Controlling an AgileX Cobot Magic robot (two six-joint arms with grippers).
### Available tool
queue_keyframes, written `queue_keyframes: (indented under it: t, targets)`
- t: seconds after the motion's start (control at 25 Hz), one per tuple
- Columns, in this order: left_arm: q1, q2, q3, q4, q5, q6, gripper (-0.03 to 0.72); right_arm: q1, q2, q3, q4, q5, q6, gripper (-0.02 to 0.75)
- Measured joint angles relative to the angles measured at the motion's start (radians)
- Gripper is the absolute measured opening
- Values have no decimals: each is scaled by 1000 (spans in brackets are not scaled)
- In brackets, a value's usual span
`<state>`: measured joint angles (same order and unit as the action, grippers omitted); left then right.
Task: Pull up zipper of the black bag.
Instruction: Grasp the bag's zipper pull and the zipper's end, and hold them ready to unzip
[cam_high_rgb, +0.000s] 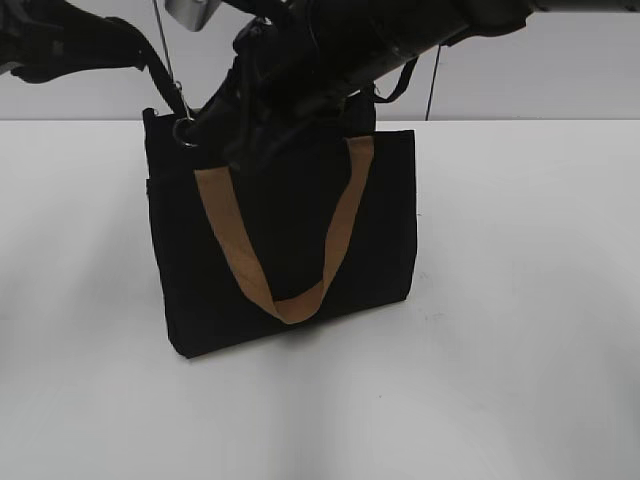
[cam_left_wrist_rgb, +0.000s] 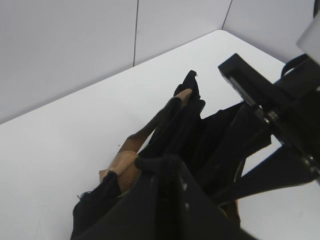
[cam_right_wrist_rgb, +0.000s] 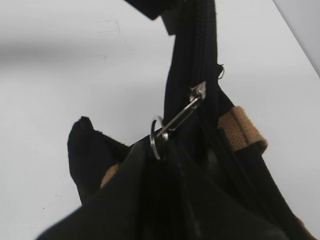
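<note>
The black bag (cam_high_rgb: 290, 240) stands upright on the white table, with a tan handle (cam_high_rgb: 240, 250) hanging down its front. Both arms crowd over its top edge and hide most of it. My right gripper (cam_right_wrist_rgb: 167, 150) reaches across to the bag's top left and is shut on the silvery zipper pull (cam_right_wrist_rgb: 172, 122), whose ring sticks out beside the fingers and also shows in the exterior view (cam_high_rgb: 185, 131). The zipper (cam_right_wrist_rgb: 200, 45) runs away from it, still open. My left gripper (cam_left_wrist_rgb: 170, 172) is shut on the black end strip of the zipper.
The white table (cam_high_rgb: 520, 300) stretches around the bag, with a pale wall (cam_high_rgb: 540, 70) behind it. The right arm (cam_left_wrist_rgb: 280, 105) crosses above the bag. A thin cable (cam_high_rgb: 165, 50) hangs at the upper left.
</note>
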<state>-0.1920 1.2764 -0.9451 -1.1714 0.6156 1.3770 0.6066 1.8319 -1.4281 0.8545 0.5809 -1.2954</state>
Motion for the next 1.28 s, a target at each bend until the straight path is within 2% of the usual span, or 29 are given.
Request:
queue_keyframes:
  t: [0.28,0.72,0.8,1.0,1.12,1.28]
  targets:
    - [0,0,0,0,-12,0,26,0,0,0,0,2,0,-1]
    - [0,0,0,1,-15,0,26,-45,0,0,0,66,-4,1]
    - [0,0,0,1,-15,0,26,-46,0,0,2,91,-12,48]
    - [0,0,0,1,-15,0,26,-46,0,0,8,110,-23,287]
    - [0,0,0,1,-15,0,26,-45,0,0,36,55,-30,328]
    - [0,0,0,1,-15,0,26,-45,0,0,106,16,-83,338]
